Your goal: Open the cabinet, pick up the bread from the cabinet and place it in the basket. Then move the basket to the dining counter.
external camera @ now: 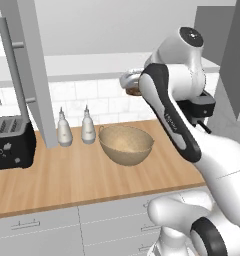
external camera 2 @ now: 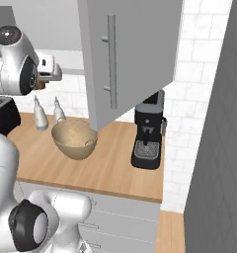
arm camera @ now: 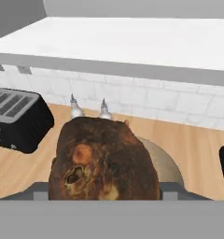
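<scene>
Bread [arm camera: 103, 161] fills the foreground of the hand view, clamped between the widely spread fingers of the hand [external camera: 131, 83], so a grip on the loaf is judged secure. It is carried just in front of the open cabinet [external camera 2: 133, 54] shelf, above the bench [external camera: 67, 175]. Below it the basket [external camera: 125, 144] is waiting beside two bottles [external camera: 75, 127], placed well for a short lowering.

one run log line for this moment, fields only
phase: carry bread to basket | gripper: shut on bread | cabinet: doors open | basket: empty, on worktop below bread
</scene>
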Motion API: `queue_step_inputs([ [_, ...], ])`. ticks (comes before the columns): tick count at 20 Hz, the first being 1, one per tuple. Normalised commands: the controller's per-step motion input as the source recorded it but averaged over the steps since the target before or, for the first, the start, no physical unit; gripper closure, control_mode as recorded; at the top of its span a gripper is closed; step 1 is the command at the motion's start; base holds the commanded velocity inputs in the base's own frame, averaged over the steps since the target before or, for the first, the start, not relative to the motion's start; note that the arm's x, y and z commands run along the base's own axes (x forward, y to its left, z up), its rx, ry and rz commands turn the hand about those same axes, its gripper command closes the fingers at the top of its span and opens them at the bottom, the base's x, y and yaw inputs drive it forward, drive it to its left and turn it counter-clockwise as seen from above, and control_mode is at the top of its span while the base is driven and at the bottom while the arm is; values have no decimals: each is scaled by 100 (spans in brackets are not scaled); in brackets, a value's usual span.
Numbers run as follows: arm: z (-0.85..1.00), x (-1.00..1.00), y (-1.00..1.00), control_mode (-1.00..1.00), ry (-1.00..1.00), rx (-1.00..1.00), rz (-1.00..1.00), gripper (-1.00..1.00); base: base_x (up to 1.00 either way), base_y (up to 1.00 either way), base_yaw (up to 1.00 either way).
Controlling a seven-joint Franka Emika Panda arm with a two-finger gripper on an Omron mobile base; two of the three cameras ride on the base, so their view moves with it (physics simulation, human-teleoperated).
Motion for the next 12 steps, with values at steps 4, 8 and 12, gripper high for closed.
queue_step_inputs([
  [4,-85,-23,0,-100,17,-8,-1,100,0,0,0],
  [8,-99,-5,0,-100,9,-1,0,100,0,0,0],
  [12,-98,3,-7,-100,8,0,0,100,0,0,0],
])
